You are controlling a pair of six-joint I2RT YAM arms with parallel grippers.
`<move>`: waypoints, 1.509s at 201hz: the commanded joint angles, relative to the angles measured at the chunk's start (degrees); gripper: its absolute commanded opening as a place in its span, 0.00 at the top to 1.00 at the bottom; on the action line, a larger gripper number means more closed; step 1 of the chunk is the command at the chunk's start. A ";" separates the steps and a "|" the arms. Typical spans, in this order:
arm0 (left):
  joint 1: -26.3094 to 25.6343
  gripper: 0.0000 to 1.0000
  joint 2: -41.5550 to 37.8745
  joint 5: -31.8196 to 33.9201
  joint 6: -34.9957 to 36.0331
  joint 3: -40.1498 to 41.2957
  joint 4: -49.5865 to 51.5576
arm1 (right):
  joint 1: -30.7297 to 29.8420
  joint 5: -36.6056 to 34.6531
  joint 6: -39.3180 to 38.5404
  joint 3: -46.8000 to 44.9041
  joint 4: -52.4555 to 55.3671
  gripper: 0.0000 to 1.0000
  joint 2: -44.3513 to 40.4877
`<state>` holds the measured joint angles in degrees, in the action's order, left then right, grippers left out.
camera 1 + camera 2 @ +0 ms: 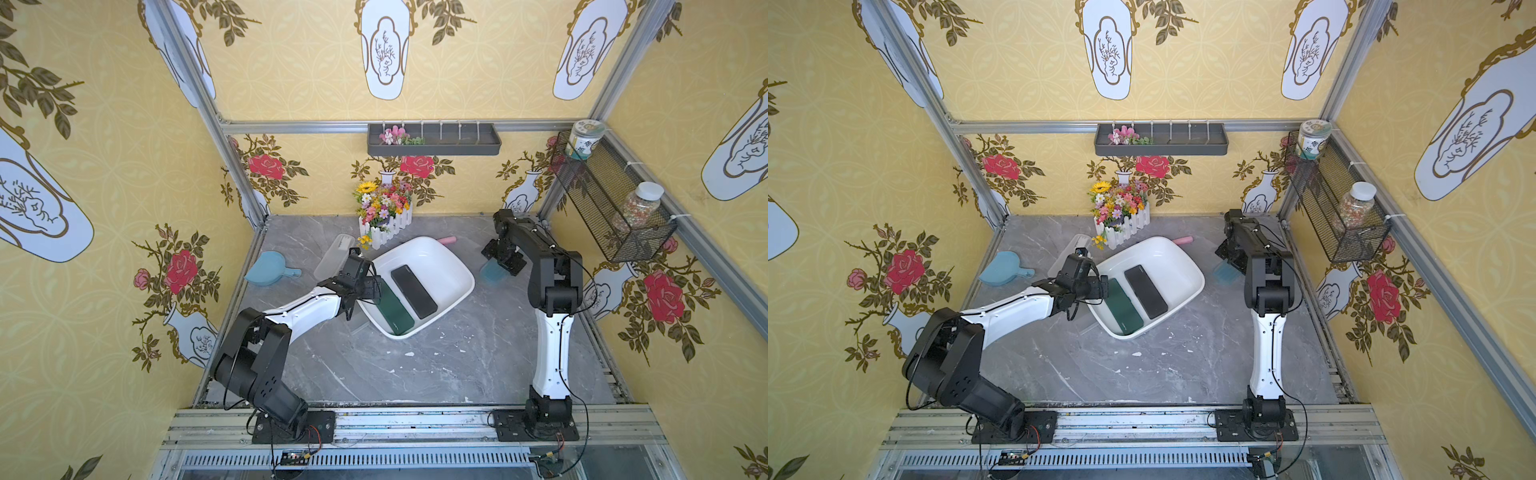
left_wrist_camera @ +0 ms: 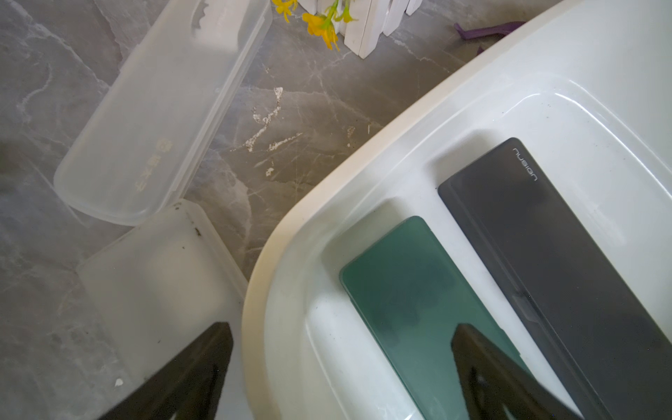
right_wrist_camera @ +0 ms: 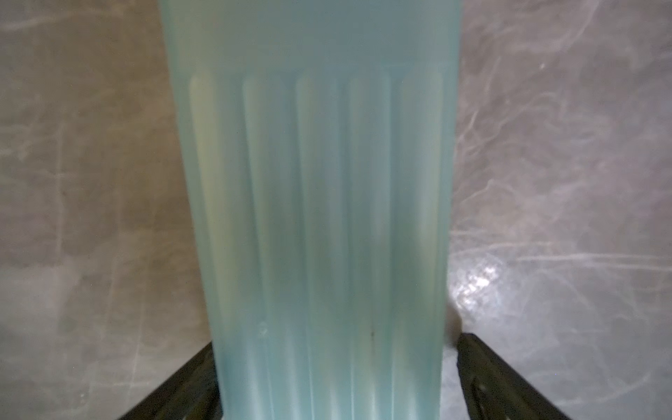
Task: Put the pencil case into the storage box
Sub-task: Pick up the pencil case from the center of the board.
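target: the translucent blue ribbed plastic pencil case (image 3: pixel 312 182) lies flat on the grey marble-pattern surface (image 1: pixel 415 365), outside the shallow white plastic storage box (image 1: pixel 444 266) and near its wall on the right arm's side. the right hand (image 3: pixel 338 340) sits directly over this case, released, with one finger along each long side; no clamping is visible. the long axis of the case runs straight ahead from the hand, in line with its reach, so the fingers span the short width. in a top view only the end of the pencil case (image 1: pixel 492 272) nearer the box shows; the rest is hidden under the hand. the right arm is clearly the nearer one. the left hand (image 2: pixel 342 327) hangs released and empty over the box rim. judgement: the next move calls for closing across the width.
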<state>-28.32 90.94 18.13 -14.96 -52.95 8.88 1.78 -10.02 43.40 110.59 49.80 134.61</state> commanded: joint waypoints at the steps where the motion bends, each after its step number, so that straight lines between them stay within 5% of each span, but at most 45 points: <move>1: 0.10 0.00 0.78 -0.71 0.55 0.09 -0.86 | 0.13 -0.20 -2.75 2.09 0.78 0.03 1.14; 303: 0.81 0.00 2.85 -1.34 0.92 0.04 -1.59 | 1.82 5.59 -9.71 4.95 -3.04 0.01 4.34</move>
<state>-27.66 93.34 17.52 -14.55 -53.12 8.19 3.66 -7.27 33.98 115.81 47.77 137.99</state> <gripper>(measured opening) 0.999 0.995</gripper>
